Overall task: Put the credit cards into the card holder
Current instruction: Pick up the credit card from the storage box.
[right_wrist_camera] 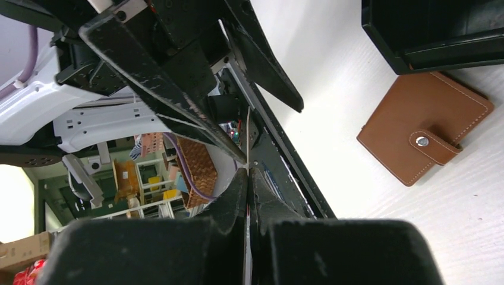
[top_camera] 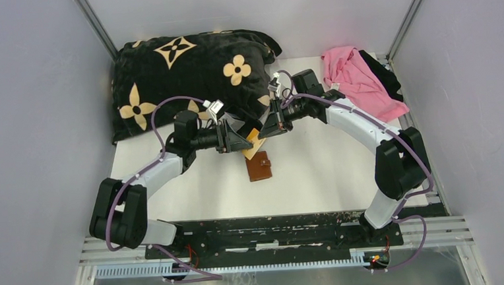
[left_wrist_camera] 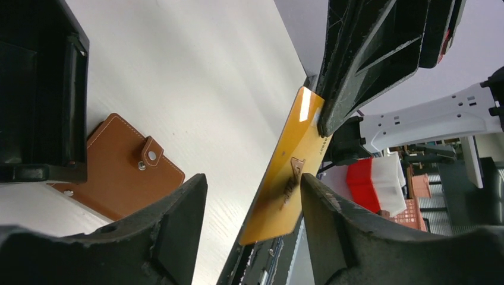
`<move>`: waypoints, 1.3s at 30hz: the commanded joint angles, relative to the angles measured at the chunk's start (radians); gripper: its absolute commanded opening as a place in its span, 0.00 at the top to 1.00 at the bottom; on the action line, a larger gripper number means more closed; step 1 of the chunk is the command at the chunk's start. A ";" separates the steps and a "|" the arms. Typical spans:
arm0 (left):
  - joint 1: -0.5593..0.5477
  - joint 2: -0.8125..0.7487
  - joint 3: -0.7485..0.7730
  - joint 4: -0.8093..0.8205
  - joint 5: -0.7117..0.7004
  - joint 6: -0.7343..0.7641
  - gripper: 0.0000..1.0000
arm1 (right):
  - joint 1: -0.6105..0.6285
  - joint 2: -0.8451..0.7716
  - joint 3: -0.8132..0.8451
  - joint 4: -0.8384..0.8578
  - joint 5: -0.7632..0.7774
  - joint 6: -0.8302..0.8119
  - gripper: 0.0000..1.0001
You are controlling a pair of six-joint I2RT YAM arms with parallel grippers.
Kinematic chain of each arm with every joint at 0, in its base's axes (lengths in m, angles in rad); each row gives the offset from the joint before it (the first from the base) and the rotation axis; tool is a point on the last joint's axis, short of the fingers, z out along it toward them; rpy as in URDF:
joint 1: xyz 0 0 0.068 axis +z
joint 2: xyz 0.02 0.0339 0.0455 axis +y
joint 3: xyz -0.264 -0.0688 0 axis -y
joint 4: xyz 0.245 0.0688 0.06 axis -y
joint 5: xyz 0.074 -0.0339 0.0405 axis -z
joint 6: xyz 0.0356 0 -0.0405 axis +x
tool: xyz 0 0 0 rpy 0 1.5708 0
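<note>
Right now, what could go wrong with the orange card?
The thin orange plastic card is pinched only at one end by the right gripper; the left gripper stands open around it, so an early release could drop it. The brown leather wallet is folded shut, so nothing slides in yet.

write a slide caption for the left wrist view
Right tool holds an orange credit card inside the open left tool, closed brown card holder on the table
</note>
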 commanded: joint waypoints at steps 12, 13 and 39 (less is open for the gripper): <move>0.010 0.048 0.000 0.180 0.139 -0.080 0.71 | -0.002 0.026 -0.027 0.111 -0.095 0.040 0.99; 0.010 0.050 -0.005 0.202 0.146 -0.095 0.76 | -0.002 0.029 -0.028 0.112 -0.095 0.040 0.99; 0.007 -0.061 -0.232 0.553 -0.368 -0.540 0.97 | 0.012 -0.095 -0.233 0.372 0.304 0.124 0.51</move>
